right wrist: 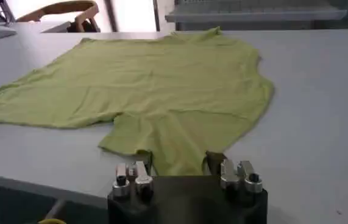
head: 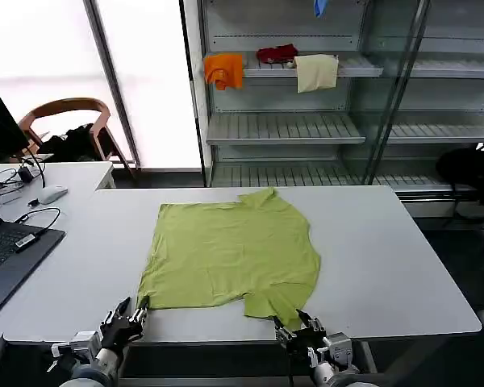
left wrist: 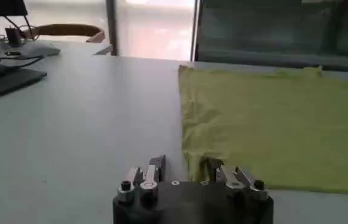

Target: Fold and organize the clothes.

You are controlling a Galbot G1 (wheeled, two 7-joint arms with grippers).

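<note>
Left gripper (head: 135, 310): at the near edge of the table, its fingers spread wide around the T-shirt's near left corner; in the left wrist view (left wrist: 189, 167) the cloth corner lies between the two fingers, with no clamp on it visible.
Right gripper (head: 298, 322): at the near edge of the table, to the right of the left one, fingers spread wide on either side of the tip of the near sleeve; in the right wrist view (right wrist: 178, 161) the sleeve hem reaches into the gap between them.
T-shirt (head: 230, 254): lime yellow-green, lying flat on the middle of the table, one sleeve pointing to the near edge, the collar toward the right; light creases across the cloth.
Table (head: 387, 266): white, wide, bare to the right of the shirt.
Laptop (head: 4, 258): dark, at the left edge of the table.
Mouse (head: 52, 193): pale, on the side desk past the laptop, among cables.
Chair (head: 68, 121): wooden, behind the side desk.
Shelves (head: 306, 129): metal rack beyond the far edge.
Orange cloth (head: 224, 70): hanging on an upper shelf.
Cream cloth (head: 316, 72): hanging on the same shelf, right of the orange one.
</note>
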